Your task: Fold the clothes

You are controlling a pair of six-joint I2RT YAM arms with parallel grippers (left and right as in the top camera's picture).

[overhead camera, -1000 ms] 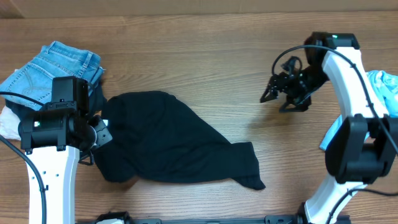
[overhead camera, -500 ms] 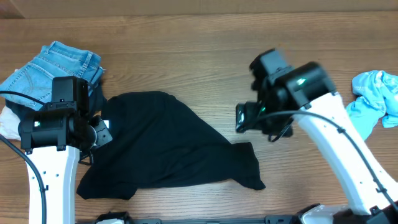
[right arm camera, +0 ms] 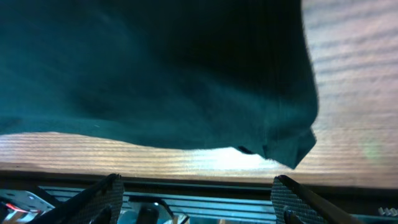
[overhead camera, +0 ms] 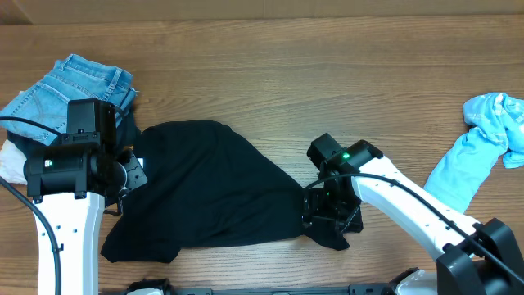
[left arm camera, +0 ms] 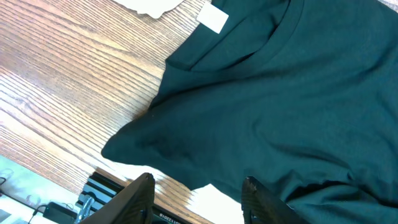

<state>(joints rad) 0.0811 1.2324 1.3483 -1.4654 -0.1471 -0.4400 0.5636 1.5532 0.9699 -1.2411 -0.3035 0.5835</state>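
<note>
The brown wooden counter carries everything. The large plain black T-shirt lies on it in a rumpled heap near the front edge, between my two arms; it is not yet flat. At the far left lie the blue denim jeans, and at the far right a light blue cloth, well apart from the shirt.

My right gripper hangs low over the right end of the shirt, its fingers wide apart and with nothing in them. My left gripper is beside the collar end, partly open and also empty. The small white tag at the neck shows there.

I judge that the step is to take the ends of the shirt and spread it. To do this well, I should lower the right fingers onto the hem corner and pinch only the edge, not a thick bundle. Then I should close firmly before lifting and pull slowly away from the left side.
</note>
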